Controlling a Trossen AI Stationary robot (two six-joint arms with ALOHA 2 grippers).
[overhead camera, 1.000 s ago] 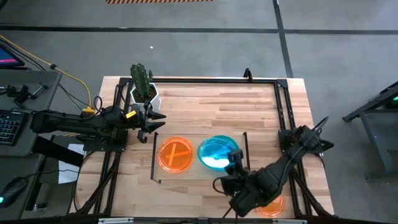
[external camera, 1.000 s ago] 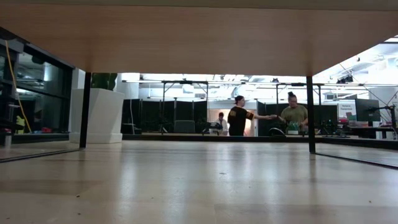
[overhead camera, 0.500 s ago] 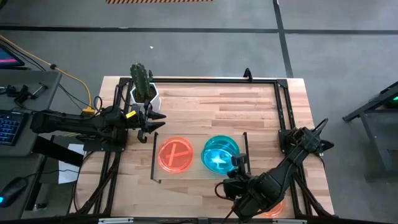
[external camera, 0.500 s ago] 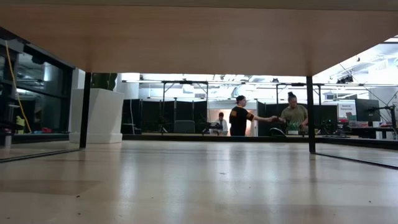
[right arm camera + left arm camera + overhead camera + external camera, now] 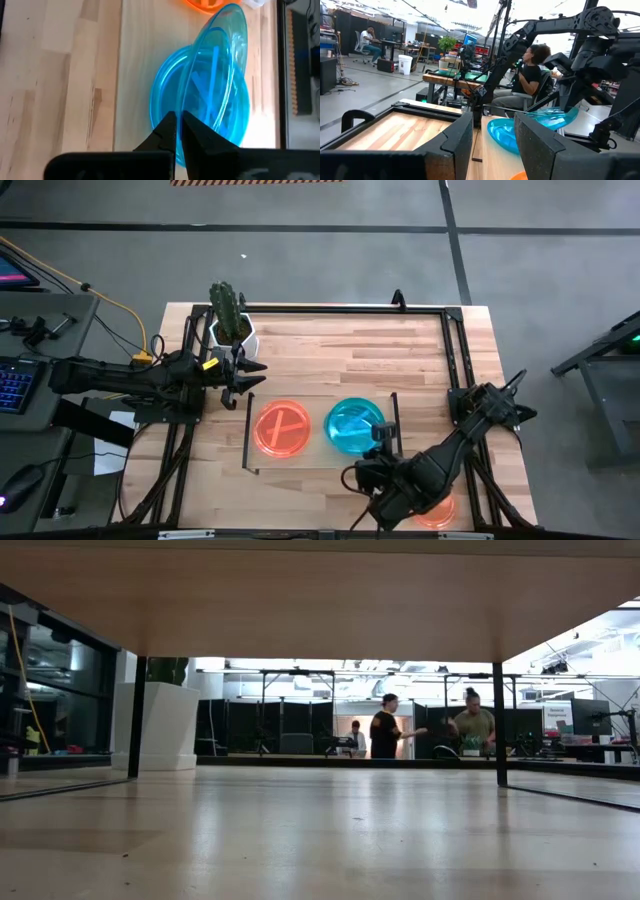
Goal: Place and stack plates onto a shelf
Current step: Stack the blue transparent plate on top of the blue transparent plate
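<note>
The shelf (image 5: pixel 315 405) holds an orange plate (image 5: pixel 283 430) lying flat on its left half. A teal plate (image 5: pixel 162 107) lies flat on its right half. My right gripper (image 5: pixel 177 125), (image 5: pixel 381 436) is shut on a second teal plate (image 5: pixel 220 75), which is tilted over the flat one. That tilted plate (image 5: pixel 555 119) also shows in the left wrist view. Another orange plate (image 5: pixel 438 512) lies on the table by the near edge, partly under my right arm. My left gripper (image 5: pixel 250 376), (image 5: pixel 492 145) is open and waits left of the shelf. My right gripper pinches the tilted teal plate by its near rim (image 5: pixel 189 111) between the two fingers, coming from the table's near side. The plate slants down from the fingers, its far rim lowered toward the flat teal plate. Whether its low edge touches that plate I cannot tell.
A white cactus pot (image 5: pixel 232 330) stands at the far left corner, just beyond my left gripper. Thin black rails (image 5: pixel 248 430) close the shelf's short ends. A black frame runs along the table's edges. People stand in the room beyond the table.
My right gripper has carried the tilted teal plate a little toward the shelf's right end, over the flat teal plate, and stays shut on it.
</note>
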